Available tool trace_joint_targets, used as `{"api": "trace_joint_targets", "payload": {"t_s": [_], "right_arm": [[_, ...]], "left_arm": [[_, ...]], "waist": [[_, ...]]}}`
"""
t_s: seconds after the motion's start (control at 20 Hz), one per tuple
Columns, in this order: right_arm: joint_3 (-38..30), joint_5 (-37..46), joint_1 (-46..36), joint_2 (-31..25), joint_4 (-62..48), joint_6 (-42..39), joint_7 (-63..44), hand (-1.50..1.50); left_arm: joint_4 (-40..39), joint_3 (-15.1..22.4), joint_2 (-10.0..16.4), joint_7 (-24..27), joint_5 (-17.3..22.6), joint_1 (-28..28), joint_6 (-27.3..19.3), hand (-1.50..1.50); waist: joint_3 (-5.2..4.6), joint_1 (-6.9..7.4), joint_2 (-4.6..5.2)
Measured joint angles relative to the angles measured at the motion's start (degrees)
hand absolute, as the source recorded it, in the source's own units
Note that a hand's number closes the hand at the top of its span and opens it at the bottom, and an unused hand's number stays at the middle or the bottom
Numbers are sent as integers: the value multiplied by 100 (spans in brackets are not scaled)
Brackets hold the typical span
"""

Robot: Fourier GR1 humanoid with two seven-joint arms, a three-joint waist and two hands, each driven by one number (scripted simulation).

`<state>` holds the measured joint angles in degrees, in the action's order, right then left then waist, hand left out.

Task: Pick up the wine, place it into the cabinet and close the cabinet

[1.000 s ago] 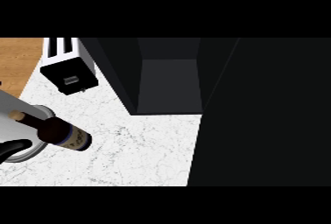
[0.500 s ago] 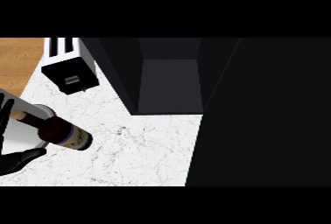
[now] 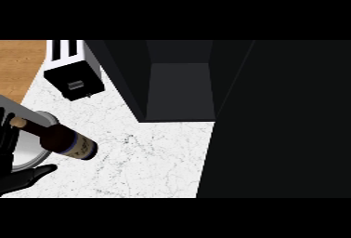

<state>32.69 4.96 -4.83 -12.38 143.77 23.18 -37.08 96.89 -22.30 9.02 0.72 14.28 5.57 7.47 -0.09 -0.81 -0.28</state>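
The wine bottle (image 3: 67,141) is dark with a pale label band. It leans over a round grey dish (image 3: 27,155) at the counter's left edge, its neck pointing up-left. My left hand (image 3: 19,180) comes in at the left edge. Its fingers (image 3: 7,135) stand straight just behind the bottle's neck, and the thumb reaches out below the bottle; nothing is curled round it. The cabinet (image 3: 182,88) stands open at the top centre, dark inside, with its black door (image 3: 274,121) filling the right side. My right hand does not show.
A white and black toaster (image 3: 72,69) sits at the back left beside the cabinet's wall. White marble counter (image 3: 151,158) lies between the bottle and the door. Wooden floor (image 3: 17,65) shows at the top left.
My left hand has crept in beside the bottle; its fingers now show at the neck. The bottle has stayed where it was.
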Motion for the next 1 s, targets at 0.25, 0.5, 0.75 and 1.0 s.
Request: {"api": "trace_joint_targets", "payload": {"t_s": [0.25, 0.5, 0.75, 1.0], "right_arm": [[17, 21, -65, -103, -4, 105, -2, -150], [82, 46, -197, -169, -4, 241, -114, -150], [141, 60, -173, -260, -3, 336, -29, -150], [196, 73, -133, -391, 8, 396, 45, -150]], "left_arm": [[-565, -55, 58, 296, -20, -64, 176, -150], [-1335, -115, 106, 779, -143, -190, 299, -150], [-2023, -175, 113, 1345, -301, -305, 317, -150], [-2793, -195, 185, 1747, -357, -606, 427, -150]], "waist": [[1, 0, 4], [-2, -8, 5], [0, -11, 7], [1, -29, 5]]}}
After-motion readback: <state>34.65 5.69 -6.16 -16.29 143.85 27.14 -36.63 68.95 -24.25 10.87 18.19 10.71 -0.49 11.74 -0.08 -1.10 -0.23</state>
